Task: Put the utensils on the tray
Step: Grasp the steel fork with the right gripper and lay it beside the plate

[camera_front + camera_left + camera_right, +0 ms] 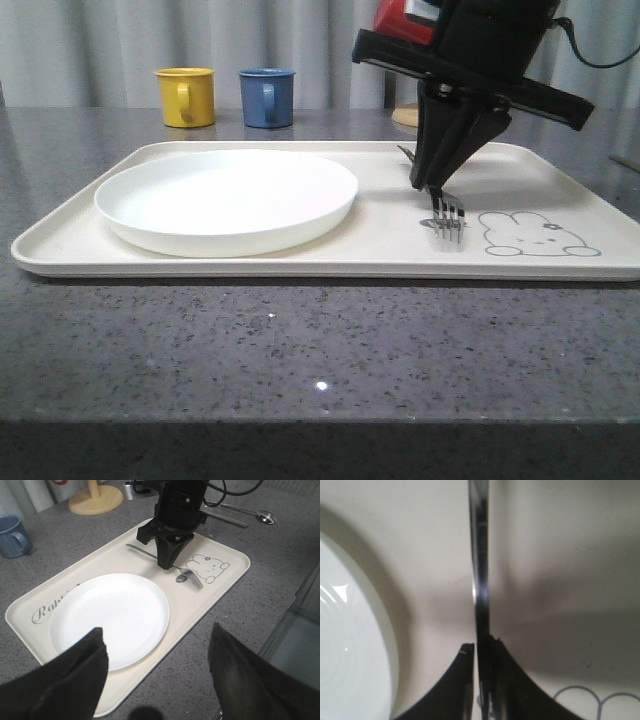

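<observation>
The cream tray (560,180) (235,560) lies across the table with the round white plate (225,195) (110,617) on its left half. A steel fork (449,220) (192,578) (480,555) lies to the right of the plate, its tines on the tray beside the rabbit drawing. My right gripper (430,185) (167,565) (481,647) points straight down, shut on the fork's handle. My left gripper (156,629) hangs open and empty above the tray's near edge. The spoon (260,515) and the chopsticks (227,517) lie on the table beyond the tray.
A yellow mug (187,96) and a blue mug (267,97) (12,535) stand behind the tray. A wooden stand (95,500) is at the back, and something red (390,15) shows behind the right arm. A grey container (295,630) sits off the table's side.
</observation>
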`<move>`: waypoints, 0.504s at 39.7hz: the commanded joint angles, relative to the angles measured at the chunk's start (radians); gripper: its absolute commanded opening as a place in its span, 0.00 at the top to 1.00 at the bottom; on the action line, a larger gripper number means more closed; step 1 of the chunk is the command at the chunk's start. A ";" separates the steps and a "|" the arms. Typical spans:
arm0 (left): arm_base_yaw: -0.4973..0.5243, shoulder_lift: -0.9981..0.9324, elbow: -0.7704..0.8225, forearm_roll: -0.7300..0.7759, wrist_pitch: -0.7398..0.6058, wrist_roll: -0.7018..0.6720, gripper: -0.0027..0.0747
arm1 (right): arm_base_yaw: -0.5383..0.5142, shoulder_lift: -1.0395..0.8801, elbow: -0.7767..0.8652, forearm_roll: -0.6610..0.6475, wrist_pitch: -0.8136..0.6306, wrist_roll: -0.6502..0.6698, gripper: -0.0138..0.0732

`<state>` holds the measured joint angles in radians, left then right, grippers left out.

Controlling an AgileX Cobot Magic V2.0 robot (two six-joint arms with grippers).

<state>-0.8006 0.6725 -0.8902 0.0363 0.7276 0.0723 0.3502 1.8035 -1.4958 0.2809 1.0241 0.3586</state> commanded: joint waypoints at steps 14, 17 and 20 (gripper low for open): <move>-0.007 0.003 -0.026 -0.007 -0.077 -0.009 0.42 | -0.001 -0.046 -0.029 0.000 -0.051 0.002 0.49; -0.007 0.003 -0.026 -0.007 -0.077 -0.009 0.42 | -0.001 -0.055 -0.029 -0.017 -0.052 0.001 0.49; -0.007 0.003 -0.026 -0.007 -0.077 -0.009 0.42 | -0.001 -0.080 -0.029 -0.056 -0.044 -0.015 0.49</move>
<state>-0.8006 0.6725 -0.8902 0.0363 0.7276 0.0723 0.3502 1.8010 -1.4958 0.2608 1.0028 0.3645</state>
